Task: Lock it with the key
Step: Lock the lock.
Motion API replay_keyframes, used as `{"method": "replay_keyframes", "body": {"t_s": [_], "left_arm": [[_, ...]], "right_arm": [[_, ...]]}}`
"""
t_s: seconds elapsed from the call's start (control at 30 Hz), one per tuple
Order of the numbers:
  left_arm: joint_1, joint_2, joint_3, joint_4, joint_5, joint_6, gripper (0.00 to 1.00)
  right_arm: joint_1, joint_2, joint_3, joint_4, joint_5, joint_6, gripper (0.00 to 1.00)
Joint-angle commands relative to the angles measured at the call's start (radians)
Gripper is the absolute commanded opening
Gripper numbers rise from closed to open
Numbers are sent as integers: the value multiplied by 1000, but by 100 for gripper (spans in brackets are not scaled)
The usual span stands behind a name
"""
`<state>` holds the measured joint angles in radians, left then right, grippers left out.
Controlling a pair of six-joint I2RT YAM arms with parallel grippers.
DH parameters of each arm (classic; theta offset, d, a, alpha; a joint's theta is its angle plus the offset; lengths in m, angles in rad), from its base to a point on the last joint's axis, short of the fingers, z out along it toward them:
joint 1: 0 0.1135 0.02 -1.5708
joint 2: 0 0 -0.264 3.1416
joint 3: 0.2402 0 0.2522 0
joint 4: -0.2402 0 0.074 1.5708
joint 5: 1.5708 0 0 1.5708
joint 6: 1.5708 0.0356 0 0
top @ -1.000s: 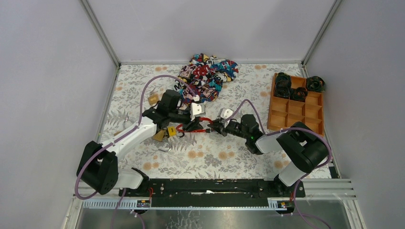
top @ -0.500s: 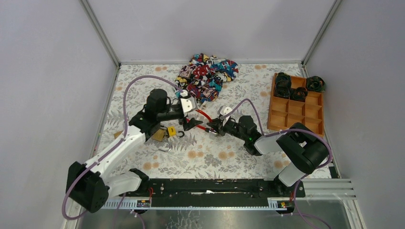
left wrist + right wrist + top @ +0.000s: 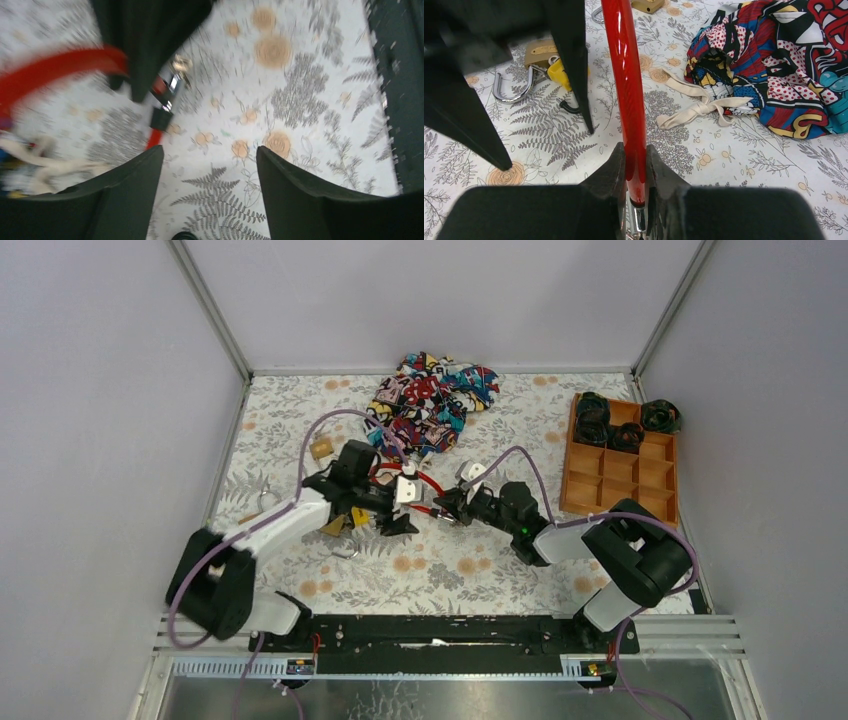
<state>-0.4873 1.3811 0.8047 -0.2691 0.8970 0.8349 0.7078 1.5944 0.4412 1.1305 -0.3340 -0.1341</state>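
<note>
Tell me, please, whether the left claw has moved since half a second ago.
Yes. In the top view, the left claw has shifted away from the patterned cloth, toward the arm bases.

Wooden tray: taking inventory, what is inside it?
In the wooden tray, dark rolled items fill far compartments; nearer compartments show bare wood. Anything beneath the rolls is covered.

White arm links (image 3: 285,520), black joints (image 3: 215,585), purple cables (image 3: 310,433), black left pincer (image 3: 209,150)

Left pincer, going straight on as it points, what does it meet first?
The left pincer would probably meet the floral table cover, beside the red cable; depth unclear.
</note>
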Motion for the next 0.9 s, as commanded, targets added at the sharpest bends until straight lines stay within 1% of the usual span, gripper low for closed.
{"method": "replay_keyframes", "body": {"t_s": [0.0, 0.07, 0.13, 0.27, 0.37, 0.47, 0.53, 0.63, 0.73, 0.8, 0.83, 0.87], "left_arm": [[-39, 58, -106, 252, -37, 133, 80], [-57, 128, -125, 413, -81, 79, 82], [-66, 184, -103, 484, -91, 49, 83], [-111, 247, -107, 585, -129, 76, 84], [-117, 301, -60, 535, -135, 58, 84], [-117, 345, -37, 525, -146, 58, 84], [-120, 369, 6, 467, -154, 69, 82], [-133, 399, 57, 383, -167, 101, 74], [-160, 415, 81, 298, -193, 183, 60], [-187, 415, 76, 273, -212, 230, 47], [-196, 414, 71, 259, -217, 256, 42], [-204, 413, 69, 234, -222, 282, 39]], "right_arm": [[-10, -33, -6, -81, -51, 30, 0], [-17, -28, -4, -68, -82, 39, 0], [-18, -22, -2, -62, -97, 45, 0], [-31, -33, -15, -30, -109, 77, 0], [-37, -54, -16, -56, -115, 74, 0], [-44, -56, -23, -42, -134, 81, 0], [-51, -53, -31, -28, -138, 86, 0], [-55, -49, -40, -5, -134, 85, 0], [-56, -56, -38, -3, -129, 77, 0], [-56, -59, -40, -4, -126, 70, 0], [-55, -63, -44, -4, -122, 69, 0], [-56, -65, -49, -5, -119, 67, 0]]}}
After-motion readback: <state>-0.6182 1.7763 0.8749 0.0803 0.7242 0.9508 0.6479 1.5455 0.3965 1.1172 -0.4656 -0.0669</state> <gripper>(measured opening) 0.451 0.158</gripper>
